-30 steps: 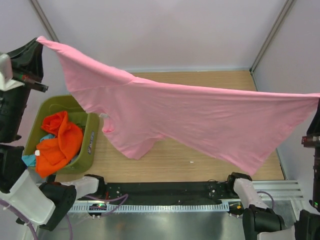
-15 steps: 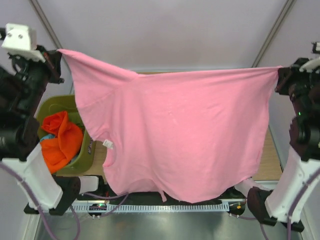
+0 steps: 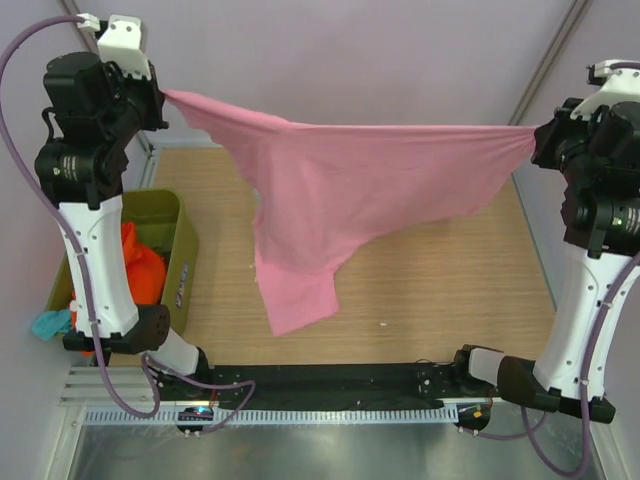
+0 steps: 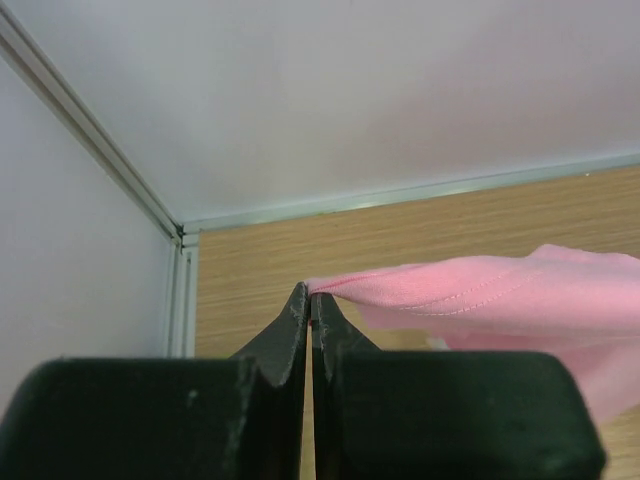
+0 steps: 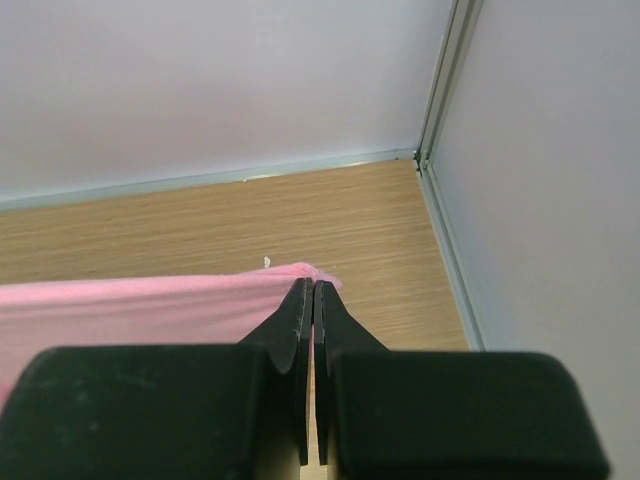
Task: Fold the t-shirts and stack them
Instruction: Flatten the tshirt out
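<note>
A pink t-shirt hangs stretched in the air between both grippers, above the wooden table; its lower part droops toward the table's middle. My left gripper is shut on one corner of it at the upper left; the wrist view shows the pink hem pinched at the fingertips. My right gripper is shut on the opposite corner at the upper right; the pink cloth runs left from its fingertips.
A green basket at the left holds orange and teal garments, partly hidden by the left arm. The wooden table has enclosure walls at its back and sides.
Both arms have moved down and back, away from the camera. The pink shirt went from hanging broad in front to a taut band with the lower part swinging over the table.
</note>
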`<state>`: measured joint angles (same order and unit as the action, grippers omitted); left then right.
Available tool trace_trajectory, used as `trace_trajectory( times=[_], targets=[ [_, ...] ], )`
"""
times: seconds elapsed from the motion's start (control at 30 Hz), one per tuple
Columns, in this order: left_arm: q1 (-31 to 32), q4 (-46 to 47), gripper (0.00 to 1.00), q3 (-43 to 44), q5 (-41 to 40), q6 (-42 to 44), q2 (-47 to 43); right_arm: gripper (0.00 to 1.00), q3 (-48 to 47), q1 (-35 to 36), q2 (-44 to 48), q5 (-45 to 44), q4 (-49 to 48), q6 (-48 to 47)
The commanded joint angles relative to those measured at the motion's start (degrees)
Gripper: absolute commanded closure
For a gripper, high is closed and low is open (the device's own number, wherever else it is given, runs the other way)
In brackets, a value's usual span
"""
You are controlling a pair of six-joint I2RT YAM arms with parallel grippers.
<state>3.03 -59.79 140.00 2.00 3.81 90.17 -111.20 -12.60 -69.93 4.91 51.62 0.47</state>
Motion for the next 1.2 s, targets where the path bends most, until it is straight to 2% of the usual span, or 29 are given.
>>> trace_trajectory(
  times=[0.0,0.1,0.23,0.33,0.47,0.57,0.73,0.83,0.87,0.97,1.03,1.17],
  targets=[
    [-0.3,4.2,1.0,-0.4,-2.2,2.6,-8.1,0.99,-0.3,-0.3,6.5,-2.2,-2.1,-3.6],
    [-0.3,3.6,1.0,-4.2,0.0,2.7,-13.6,0.99,-0.4,-0.3,11.1,-1.0,0.7,-4.8],
    [-0.4,1.3,1.0,-1.9,-1.2,4.6,-17.9,0.99,-3.2,-0.3,14.7,-1.0,5.7,-5.7],
    [-0.3,0.9,1.0,1.5,-1.5,5.7,-19.9,0.99,-9.9,-0.3,14.9,-1.1,9.9,-6.0],
    [-0.4,-0.9,1.0,7.4,-3.8,5.3,-18.9,0.99,-24.9,-0.3,11.2,-1.0,15.1,-6.3],
    [-0.4,-1.5,1.0,8.3,-4.2,5.9,-18.5,0.99,-27.5,-0.3,9.3,-1.0,16.2,-6.4],
    [-0.4,1.0,1.0,6.2,-5.1,9.1,-16.9,0.99,-19.2,-0.3,10.9,-1.4,11.9,-6.2],
    [-0.4,2.1,1.0,1.2,-6.0,11.4,-14.0,0.99,-9.7,-0.3,11.7,-1.9,6.6,-6.2],
    [-0.3,3.2,1.0,-3.5,-6.1,11.7,-12.7,0.99,-4.3,-0.3,12.2,-2.0,4.8,-6.3],
    [-0.4,10.1,1.0,-9.6,-5.2,12.3,-9.3,0.99,5.9,-0.3,10.8,-3.0,-2.7,-6.3],
    [-0.4,15.0,1.0,-12.2,-4.0,12.5,-3.1,0.99,9.7,-0.3,8.4,-3.0,-7.8,-6.1],
    [-0.4,16.5,1.0,-7.8,-2.2,12.8,12.3,0.99,17.9,-0.3,0.3,-3.1,-15.2,-4.8]
  ],
)
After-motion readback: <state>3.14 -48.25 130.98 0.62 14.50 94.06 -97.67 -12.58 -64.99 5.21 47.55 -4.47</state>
